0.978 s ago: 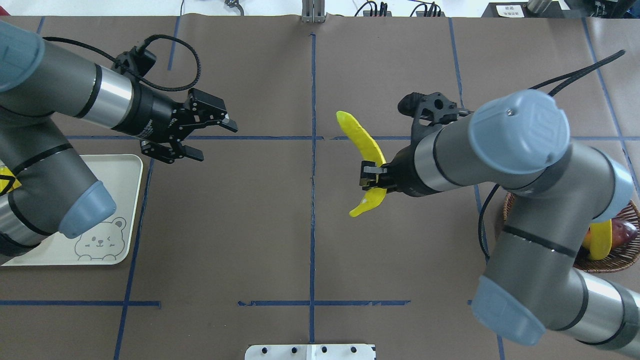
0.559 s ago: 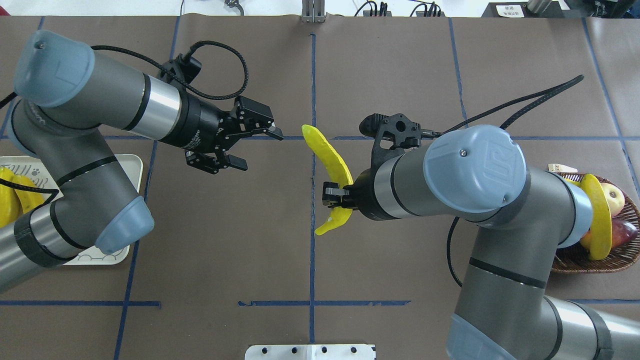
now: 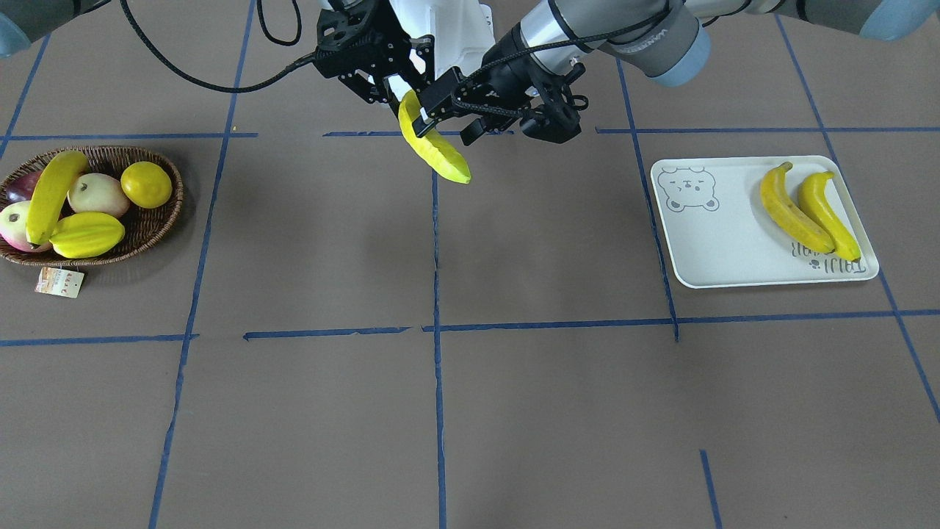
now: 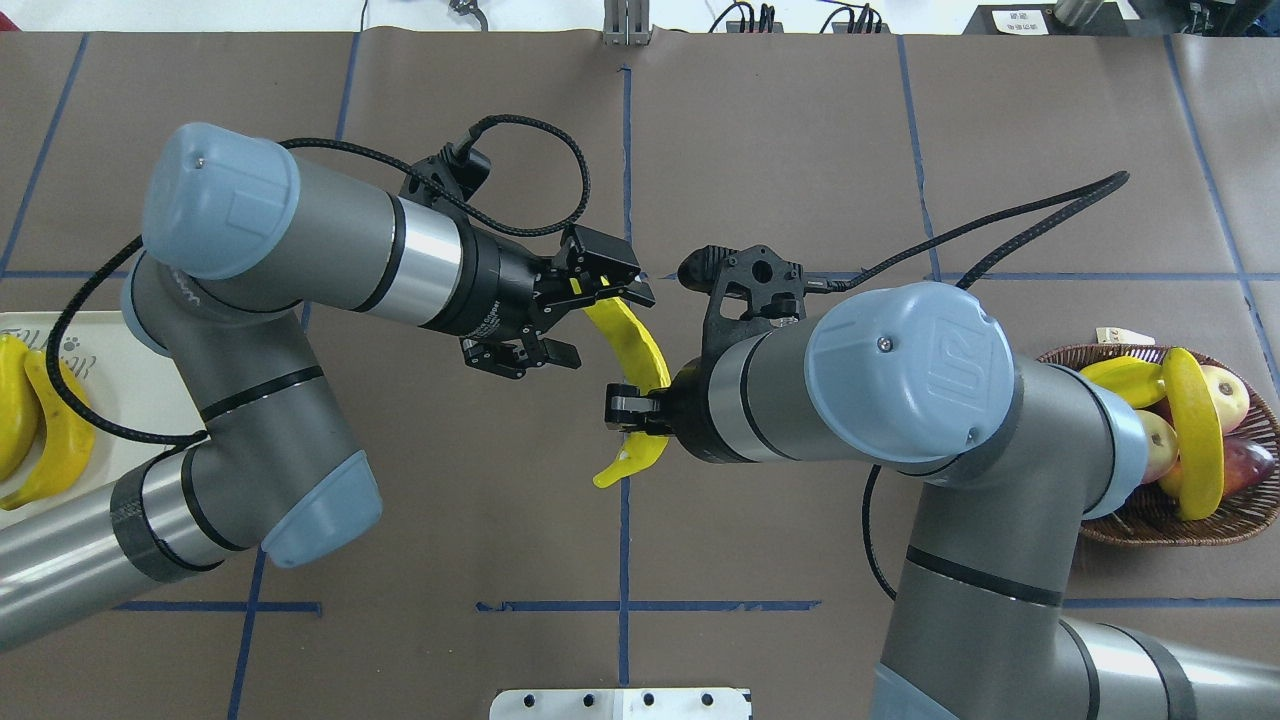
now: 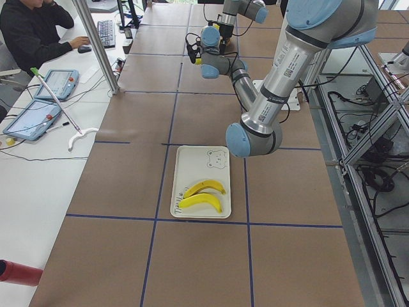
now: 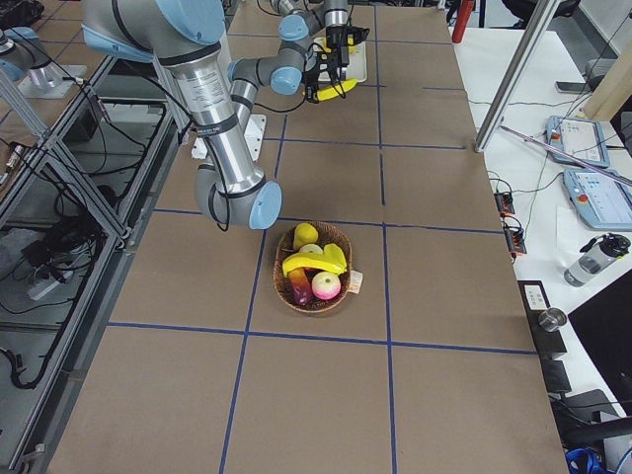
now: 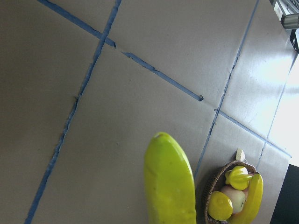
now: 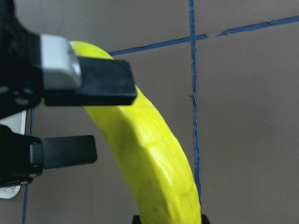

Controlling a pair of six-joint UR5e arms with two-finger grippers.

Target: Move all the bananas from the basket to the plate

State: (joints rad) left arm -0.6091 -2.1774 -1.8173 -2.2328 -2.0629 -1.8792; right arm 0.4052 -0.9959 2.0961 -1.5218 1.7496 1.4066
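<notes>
Above the table's middle my right gripper [image 4: 628,410] is shut on a yellow banana [image 4: 632,345] near its lower end. My left gripper [image 4: 608,327] is open, and its fingers [image 8: 93,87] straddle the banana's [image 8: 149,154] far end; one lies against it, the other stands apart. The front view shows the same banana [image 3: 435,150] with both grippers at its upper part. One more banana [image 4: 1195,430] lies in the wicker basket [image 4: 1150,525] at the right. Two bananas [image 3: 792,211] lie on the off-white plate [image 3: 723,246].
The basket [image 3: 158,231] also holds a lemon [image 3: 147,184], a starfruit [image 3: 87,234] and apples, with a paper tag [image 3: 59,282] beside it. Blue tape lines cross the brown table. A seated person and tablets show at a side bench in the exterior left view.
Both arms have moved toward the table's middle. The right gripper carried the banana leftward, and the open left gripper came in around its far end.
</notes>
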